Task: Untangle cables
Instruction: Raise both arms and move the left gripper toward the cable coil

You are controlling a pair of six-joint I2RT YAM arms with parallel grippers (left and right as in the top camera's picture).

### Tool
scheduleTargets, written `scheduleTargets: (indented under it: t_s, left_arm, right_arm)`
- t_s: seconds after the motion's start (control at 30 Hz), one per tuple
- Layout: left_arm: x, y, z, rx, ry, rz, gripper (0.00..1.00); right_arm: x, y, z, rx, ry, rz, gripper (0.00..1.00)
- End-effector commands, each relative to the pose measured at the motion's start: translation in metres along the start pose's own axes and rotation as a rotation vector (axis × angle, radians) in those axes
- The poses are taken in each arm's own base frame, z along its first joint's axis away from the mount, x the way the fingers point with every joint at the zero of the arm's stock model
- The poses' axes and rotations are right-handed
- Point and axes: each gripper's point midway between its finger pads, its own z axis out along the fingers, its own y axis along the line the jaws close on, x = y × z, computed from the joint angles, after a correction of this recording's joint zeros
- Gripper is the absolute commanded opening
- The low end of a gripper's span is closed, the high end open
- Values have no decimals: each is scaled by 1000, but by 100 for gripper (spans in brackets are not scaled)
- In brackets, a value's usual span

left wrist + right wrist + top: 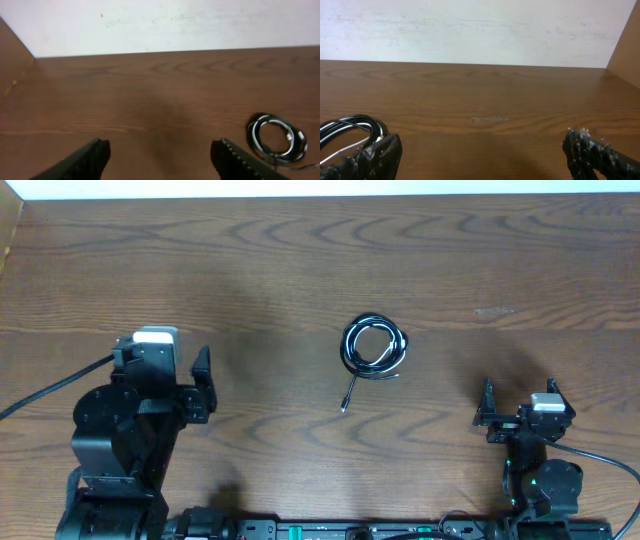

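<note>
The cables (pixel 375 348) lie coiled in one bundle on the counter (pixel 300 270), well apart from both arms. The left end effector (pixel 160 152) and the right end effector (pixel 481 150) both gape, holding nothing.

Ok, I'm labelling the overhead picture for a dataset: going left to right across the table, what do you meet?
left hand → cables → right hand
</note>
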Motion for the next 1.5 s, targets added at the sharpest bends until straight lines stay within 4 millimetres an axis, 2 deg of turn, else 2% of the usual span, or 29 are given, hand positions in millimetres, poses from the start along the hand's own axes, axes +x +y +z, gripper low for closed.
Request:
scheduleTargets:
  t_s: [0.0, 0.1, 0.23, 0.3, 0.47, 0.57, 0.63, 0.83, 0.93, 1.07, 1.3, 1.33, 1.37, 1.4, 1.43, 1.47]
  left_arm:
    - [-10, -1, -7, 10, -32, 4, 82]
    - [-9, -1, -7, 9, -25, 5, 96]
    - [-8, -1, -7, 9, -21, 4, 100]
    - [-8, -1, -7, 9, -21, 4, 98]
    - [-2, -3, -7, 19, 4, 5, 98]
    - [-2, -5, -7, 33, 4, 5, 98]
    - [-1, -5, -7, 33, 7, 5, 98]
    - [0, -7, -7, 40, 13, 5, 98]
    - [0, -19, -7, 113, 13, 5, 98]
    - [0, -29, -9, 170, 12, 3, 98]
    - [4, -41, -11, 240, 29, 1, 98]
    - [5, -42, -11, 251, 34, -1, 98]
    - [6, -44, -11, 260, 39, -4, 98]
    - [7, -46, -11, 273, 44, -5, 98]
    - [9, -48, -11, 283, 54, -6, 98]
    - [11, -49, -10, 291, 62, -7, 98]
  right_arm:
    - [1, 1, 0, -6, -1, -12, 99]
    - [1, 1, 0, -5, -1, -12, 99]
    - [0, 0, 0, 0, -7, -12, 99]
    - [1, 2, 0, -11, -2, -10, 99]
    - [-20, 16, -6, -96, -16, 114, 99]
    - [-47, 19, -19, -129, -21, 159, 99]
    - [-73, 21, -32, -153, -40, 165, 99]
    - [-145, 12, -75, -131, -63, 161, 99]
    - [-181, 11, -81, -131, -61, 98, 99]
    - [-202, 12, -68, -139, 59, 22, 99]
    - [-220, 15, -21, -151, 293, -8, 99]
    - [-222, 16, -13, -154, 315, -25, 97]
    - [-223, 16, -7, -157, 333, -35, 90]
    - [-223, 16, 1, -155, 354, -41, 79]
    - [-222, 17, 8, -156, 376, -41, 61]
    - [-220, 17, 14, -156, 394, -40, 47]
